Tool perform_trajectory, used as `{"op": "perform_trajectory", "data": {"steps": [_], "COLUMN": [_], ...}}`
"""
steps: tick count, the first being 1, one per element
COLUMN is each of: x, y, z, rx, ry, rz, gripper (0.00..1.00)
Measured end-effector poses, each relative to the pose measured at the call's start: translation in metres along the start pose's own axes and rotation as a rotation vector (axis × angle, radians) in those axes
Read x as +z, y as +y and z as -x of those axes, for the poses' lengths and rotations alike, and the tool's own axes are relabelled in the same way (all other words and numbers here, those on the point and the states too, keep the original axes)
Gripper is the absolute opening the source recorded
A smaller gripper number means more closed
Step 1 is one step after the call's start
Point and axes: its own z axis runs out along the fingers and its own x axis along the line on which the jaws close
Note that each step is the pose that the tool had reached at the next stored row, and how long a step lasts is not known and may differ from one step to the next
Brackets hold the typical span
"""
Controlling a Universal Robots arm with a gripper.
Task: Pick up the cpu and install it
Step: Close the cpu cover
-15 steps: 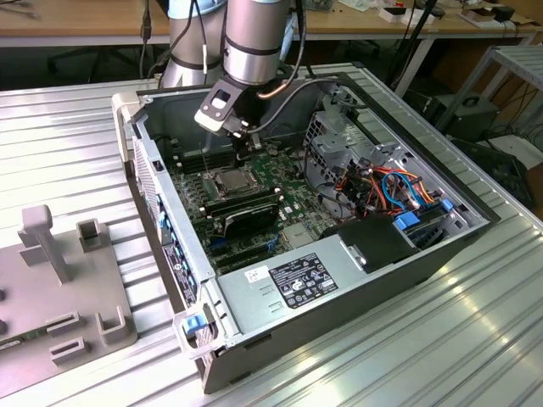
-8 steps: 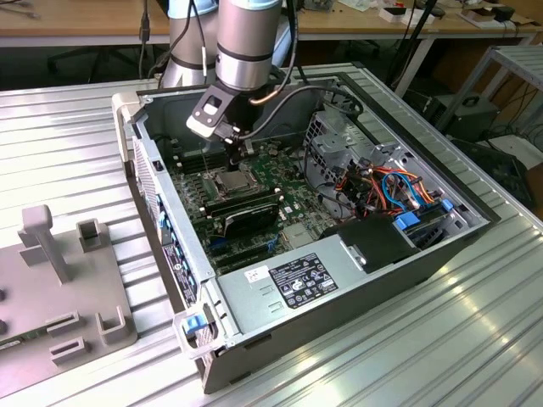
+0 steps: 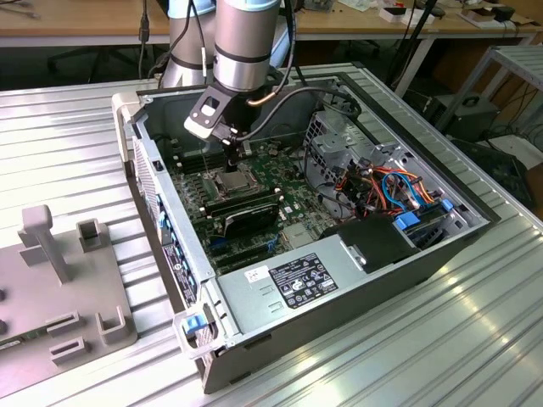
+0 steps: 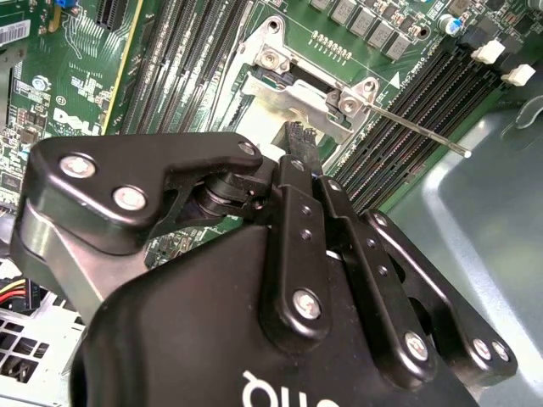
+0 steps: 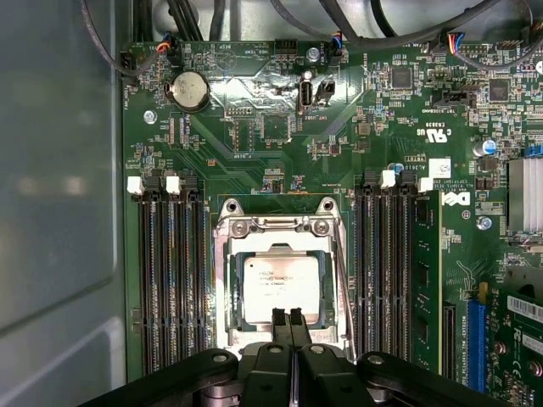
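The cpu (image 5: 281, 284), a small silver-grey square chip, lies flat in the motherboard socket, inside the open metal frame (image 5: 276, 226). In the first wrist view my gripper (image 5: 287, 319) hangs over the chip's near edge, its two black fingertips pressed together with nothing between them. The exterior view puts the gripper (image 3: 233, 161) just above the socket (image 3: 231, 181) inside the open computer case. In the second wrist view the fingers (image 4: 302, 140) stand over the socket frame (image 4: 293, 93), whose thin lever (image 4: 416, 127) sticks out sideways.
Black memory slots (image 5: 170, 280) flank the socket on both sides. A long black card (image 3: 242, 216), the power supply (image 3: 305, 284) and coloured cables (image 3: 382, 182) fill the case. The case wall (image 5: 59, 212) is close by. A grey fixture (image 3: 59, 288) sits at the exterior view's left.
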Motion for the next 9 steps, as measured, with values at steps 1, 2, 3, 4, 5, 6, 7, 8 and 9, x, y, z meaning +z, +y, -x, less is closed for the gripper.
{"op": "perform_trajectory", "data": {"steps": [1,2,3,4,5,6,7,8,9], "x": [0.0000,0.0002,0.0003,0.0005,0.0006,0.0006,0.0009,0.0010,0.0012], "y": [0.0000,0.0000,0.0000,-0.0002,-0.0003,-0.0005,-0.0011,-0.0017,-0.0025], "z": [0.0000,0.0000,0.0000,0.0000,0.0000,0.0000,0.0000,0.0000,0.0000], "rx": [0.000,0.000,0.000,0.000,0.000,0.000,0.000,0.000,0.000], "ry": [0.0000,0.0000,0.0000,0.0000,0.0000,-0.0001,0.0001,0.0001,0.0001], "rz": [-0.0001,0.0001,0.0000,0.0000,0.0000,0.0000,0.0000,0.0001,0.0001], "gripper": [0.11,0.11,0.11,0.11,0.11,0.11,0.11,0.11,0.11]}}
